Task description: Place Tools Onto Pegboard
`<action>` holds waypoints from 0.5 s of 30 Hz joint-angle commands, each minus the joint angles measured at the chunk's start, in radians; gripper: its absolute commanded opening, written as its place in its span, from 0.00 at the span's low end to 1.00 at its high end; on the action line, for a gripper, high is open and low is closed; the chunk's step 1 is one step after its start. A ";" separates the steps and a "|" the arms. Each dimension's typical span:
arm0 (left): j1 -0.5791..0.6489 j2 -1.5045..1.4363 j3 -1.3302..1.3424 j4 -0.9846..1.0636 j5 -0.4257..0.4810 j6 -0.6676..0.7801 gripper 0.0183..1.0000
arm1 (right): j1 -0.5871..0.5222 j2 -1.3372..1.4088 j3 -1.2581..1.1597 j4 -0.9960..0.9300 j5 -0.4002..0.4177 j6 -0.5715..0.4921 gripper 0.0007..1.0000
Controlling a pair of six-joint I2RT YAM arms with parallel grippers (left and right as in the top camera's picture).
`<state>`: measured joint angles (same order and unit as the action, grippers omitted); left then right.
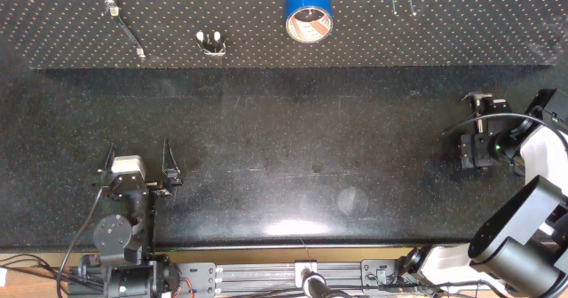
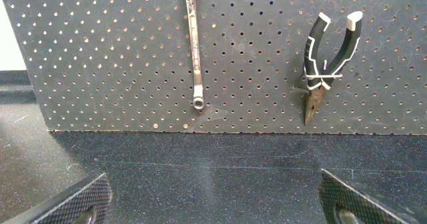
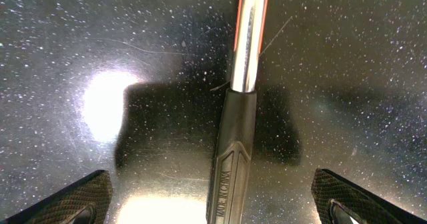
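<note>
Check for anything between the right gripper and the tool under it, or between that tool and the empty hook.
Nothing visible does. The open right gripper is over the tool, bare table either side of its handle. From there to the empty hook, the table is bare.

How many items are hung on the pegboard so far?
3: a wrench at far left, pliers just right of it, and a blue tape roll near the middle. The wire hook farther right is bare.
</note>
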<state>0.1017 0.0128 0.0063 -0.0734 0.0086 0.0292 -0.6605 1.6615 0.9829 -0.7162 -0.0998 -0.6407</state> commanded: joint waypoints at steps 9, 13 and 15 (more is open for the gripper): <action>0.004 -0.009 -0.001 -0.009 0.011 -0.002 1.00 | 0.003 0.018 0.001 -0.014 0.029 0.020 0.98; 0.004 -0.009 -0.001 -0.009 0.011 -0.002 1.00 | 0.003 0.018 0.001 -0.019 0.029 0.020 0.98; 0.004 -0.009 -0.001 -0.009 0.011 -0.002 1.00 | 0.003 0.018 0.001 -0.023 0.029 0.020 0.98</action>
<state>0.1017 0.0128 0.0063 -0.0734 0.0086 0.0292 -0.6605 1.6665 0.9829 -0.7341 -0.0795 -0.6392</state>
